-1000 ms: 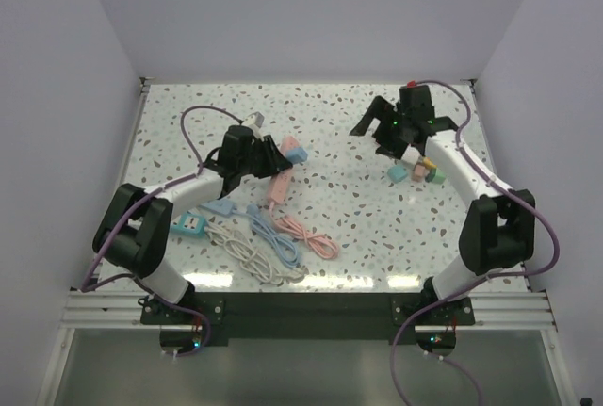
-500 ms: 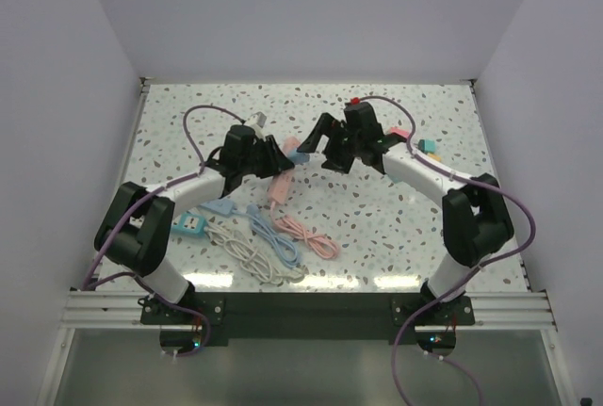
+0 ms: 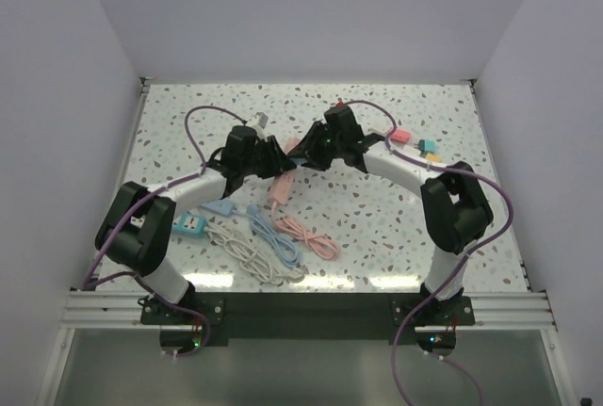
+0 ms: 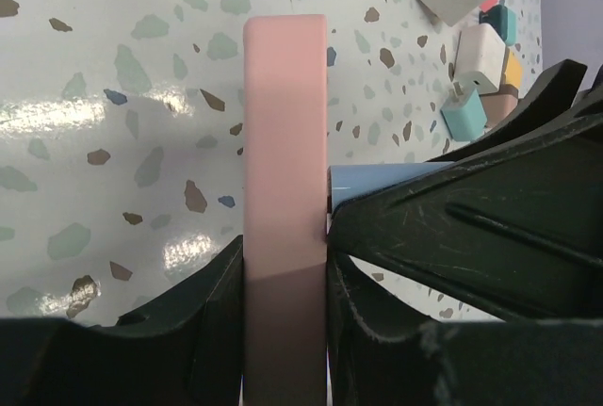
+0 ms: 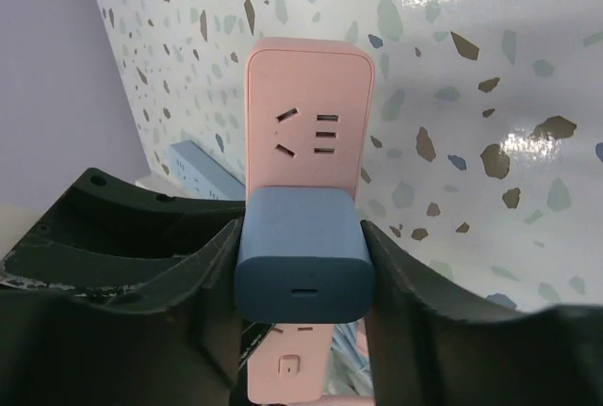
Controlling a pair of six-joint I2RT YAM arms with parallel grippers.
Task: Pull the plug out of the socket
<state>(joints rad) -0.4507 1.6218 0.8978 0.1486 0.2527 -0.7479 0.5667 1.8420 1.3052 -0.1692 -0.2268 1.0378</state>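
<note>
Clamping pink rectangular plastic power strip (image 4: 285,123) edge-on with left gripper (image 4: 285,269), middle of bench (image 3: 377,236), slightly left. Pinching blue square plastic plug (image 5: 301,246), seated in strip, with right gripper (image 5: 301,269). Could slip off smooth plug sides, or yank strip loose if pulled off-axis.

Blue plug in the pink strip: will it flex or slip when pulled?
Likely rigid: the blue plug is a boxy hard shell. Its smooth, rounded sides may slip in the right end effector. The pink socket strip, pinched edgewise by the left end effector, looks stiff.
</note>
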